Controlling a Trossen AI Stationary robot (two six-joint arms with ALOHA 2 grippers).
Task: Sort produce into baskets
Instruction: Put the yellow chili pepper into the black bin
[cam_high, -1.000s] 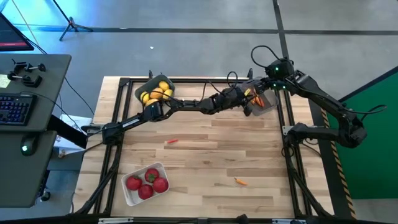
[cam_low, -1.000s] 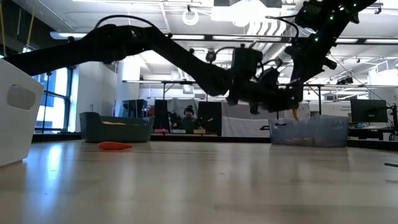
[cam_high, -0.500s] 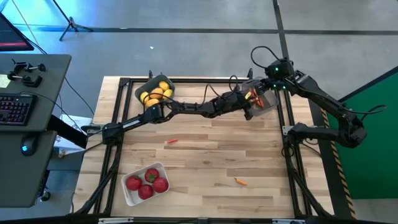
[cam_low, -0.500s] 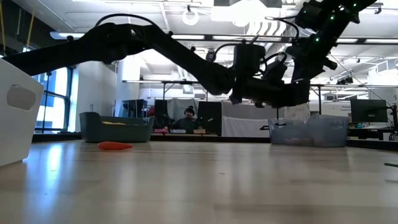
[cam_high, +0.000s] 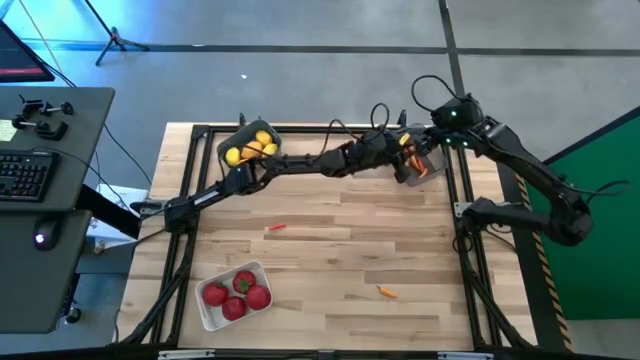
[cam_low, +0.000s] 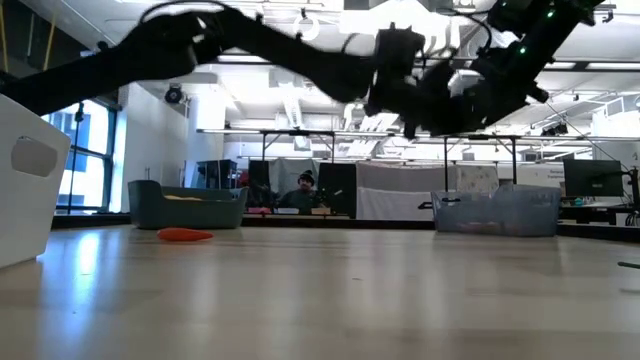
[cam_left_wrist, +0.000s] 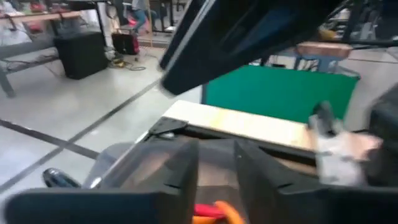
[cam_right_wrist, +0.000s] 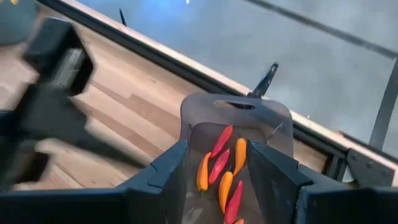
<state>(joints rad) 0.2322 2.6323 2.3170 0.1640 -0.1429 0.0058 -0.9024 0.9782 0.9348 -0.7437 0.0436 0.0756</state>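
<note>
Over the dark translucent bin at the table's far right corner, the left gripper hangs with its fingers slightly apart, holding nothing. The right gripper also hovers above this bin, jaws parted and empty. Inside lie orange and red peppers. Two more peppers lie on the wood, well apart from the bin.

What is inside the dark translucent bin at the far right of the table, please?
The bin holds several red and orange peppers. Its lower end is hidden by the right end effector, so the full count is unclear.
</note>
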